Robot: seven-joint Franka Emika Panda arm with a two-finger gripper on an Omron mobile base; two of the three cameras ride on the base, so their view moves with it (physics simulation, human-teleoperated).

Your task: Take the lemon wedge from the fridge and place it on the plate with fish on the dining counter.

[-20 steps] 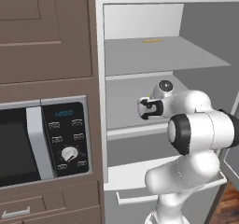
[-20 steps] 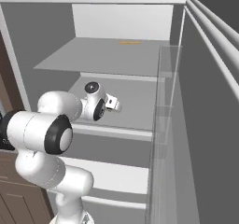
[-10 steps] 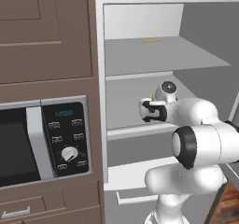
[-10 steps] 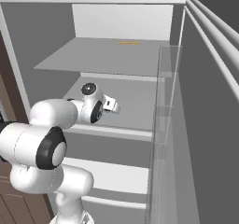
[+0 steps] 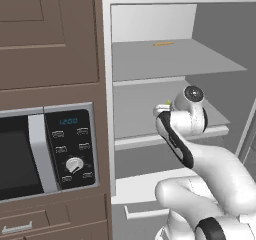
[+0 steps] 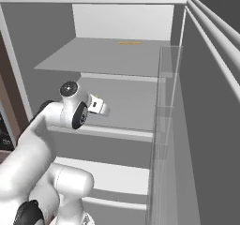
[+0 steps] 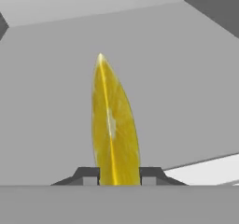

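Lemon wedge (image 7: 112,129), bright yellow, pointed tip up, clamped between the two dark fingertips (image 7: 150,173) of the gripper (image 7: 115,175) at lower centre of the hand view; small yellow speck of it also at the gripper's tip, centre of the left base view. Fridge (image 5: 150,59), door open, light grey shelves, filling the right half of the left base view. Gripper (image 5: 162,109) at centre of that frame, over the middle shelf (image 5: 135,106), pointing left. Thin orange-tan stick (image 5: 163,44) on the upper shelf, upper centre, well apart from the gripper. Microwave (image 5: 45,154), black-fronted, lower left. Brown cabinet (image 5: 47,34), upper left.
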